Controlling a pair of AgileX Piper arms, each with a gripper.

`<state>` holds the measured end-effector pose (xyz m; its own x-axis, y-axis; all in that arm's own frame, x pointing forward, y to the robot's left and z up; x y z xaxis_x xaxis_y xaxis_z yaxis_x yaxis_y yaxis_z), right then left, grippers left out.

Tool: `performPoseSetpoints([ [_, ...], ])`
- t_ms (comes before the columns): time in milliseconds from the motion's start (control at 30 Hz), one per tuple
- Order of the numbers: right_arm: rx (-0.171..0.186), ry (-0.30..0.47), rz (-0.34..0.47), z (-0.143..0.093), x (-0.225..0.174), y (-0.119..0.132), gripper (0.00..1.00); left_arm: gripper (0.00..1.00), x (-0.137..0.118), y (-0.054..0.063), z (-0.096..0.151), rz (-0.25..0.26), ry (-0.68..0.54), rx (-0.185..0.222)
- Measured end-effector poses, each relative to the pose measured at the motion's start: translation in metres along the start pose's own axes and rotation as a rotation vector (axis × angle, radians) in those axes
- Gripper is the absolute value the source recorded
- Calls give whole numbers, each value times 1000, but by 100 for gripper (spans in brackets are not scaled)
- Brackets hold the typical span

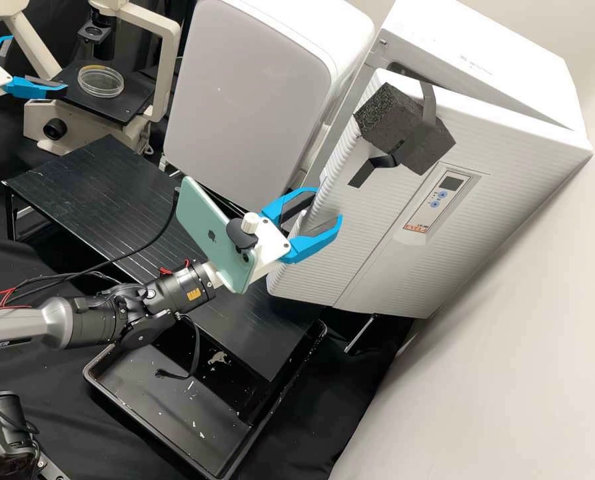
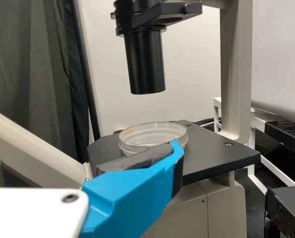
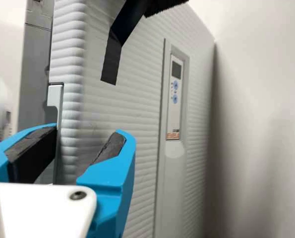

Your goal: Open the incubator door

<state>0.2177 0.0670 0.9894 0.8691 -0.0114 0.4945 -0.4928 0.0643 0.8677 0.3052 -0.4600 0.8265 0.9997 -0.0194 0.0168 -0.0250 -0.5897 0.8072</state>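
Straddling the free edge of the incubator door [image 1: 364,220], my right fingers [image 1: 314,243] stand wide apart, one at the door's side, the other in front of its ribbed face. The edge lies between them, near the notch [image 3: 56,95] in its side, but I don't take this for a firm hold; whether either pad presses on the door I cannot tell.

As for the job, I judge the first part done: the door is off its seat, with a dark wedge along its top that widens from the hinge side toward the free side. The incubator body [image 1: 470,47] sits behind it, and the door's lower free corner shows over the right-hand edge of the black stand [image 1: 90,200]. So it is ajar, well short of fully open, and most of the swing is left. I'd reckon the next job for me is to draw that free edge outward, away from the body, until the inside can be reached, and then to come clear of it.

My left fingers [image 1: 27,87] are spread with nothing between them, beside the microscope stage [image 1: 134,93] where the dish [image 1: 101,81] rests. That side seems to have no part in the opening.
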Motion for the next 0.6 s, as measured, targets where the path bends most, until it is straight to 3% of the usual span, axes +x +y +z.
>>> performPoseSetpoints([
  [133,-42,-31,38,3,-7,5,100,100,0,-1,0,-3,0,0],
  [300,-54,-81,82,9,-17,9,100,100,0,-1,0,-5,1,0],
  [500,-9,-150,149,15,-31,15,100,100,0,-1,0,-5,1,0],
  [600,-23,-178,180,18,-33,17,100,100,0,-1,0,-5,1,0],
])
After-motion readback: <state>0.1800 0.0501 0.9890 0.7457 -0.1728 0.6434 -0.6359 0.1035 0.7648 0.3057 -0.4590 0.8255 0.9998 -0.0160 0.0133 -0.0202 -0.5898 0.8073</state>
